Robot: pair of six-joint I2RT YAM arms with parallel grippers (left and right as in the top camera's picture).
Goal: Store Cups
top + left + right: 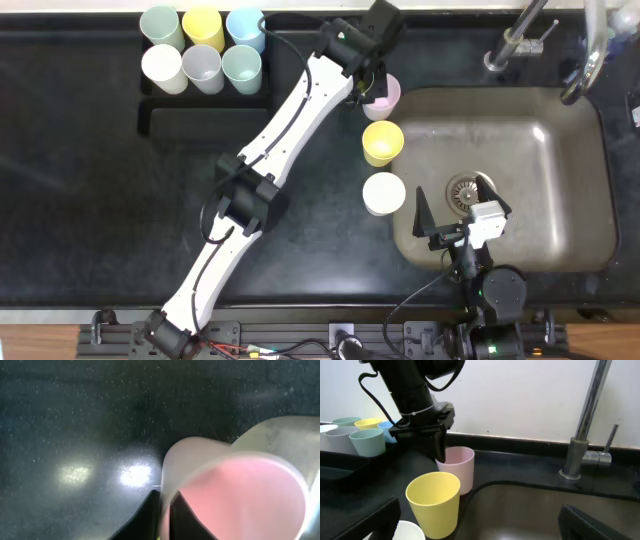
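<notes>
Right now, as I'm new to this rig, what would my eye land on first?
The left gripper pinches the rim of the pink cup on the counter by a corner of the sink. In a line with it along the sink's edge stand the yellow cup and the white cup; six cups sit on a black tray farther back.

The top view shows all of the white cup [411,532].
</notes>
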